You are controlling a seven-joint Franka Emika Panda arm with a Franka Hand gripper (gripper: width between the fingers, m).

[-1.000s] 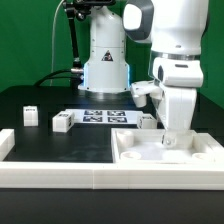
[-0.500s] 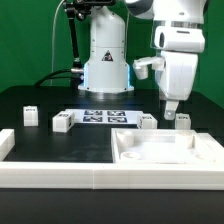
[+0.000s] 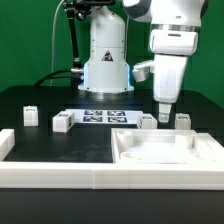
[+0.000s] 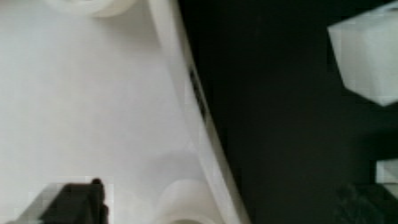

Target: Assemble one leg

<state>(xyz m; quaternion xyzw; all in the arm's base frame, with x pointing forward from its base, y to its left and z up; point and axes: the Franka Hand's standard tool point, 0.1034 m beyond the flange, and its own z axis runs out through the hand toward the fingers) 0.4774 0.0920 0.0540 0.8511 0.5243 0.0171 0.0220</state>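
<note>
The Panda arm's gripper hung with its fingers pointing down, close above the black table and just behind the far rim of the large white rimmed panel. In the exterior view the fingers were wide apart, lined up so that only one showed. They were open, and nothing showed between them.

The nearest leg, a small white block, stood upright on the table just beside the fingertips on the exterior view's left, apart from them. A second leg stood near the gripper on the opposite side, so the tool hung between the two. A third leg and a fourth leg stood well away from the gripper toward the exterior view's left. The marker board lay flat between that pair and the tool.

The wrist camera gave a blurred picture. It showed one dark finger over the panel's pale surface, the panel's edge running against the black table, and a white block on the table beyond the panel's edge. Which leg that block was could not be told.
</note>
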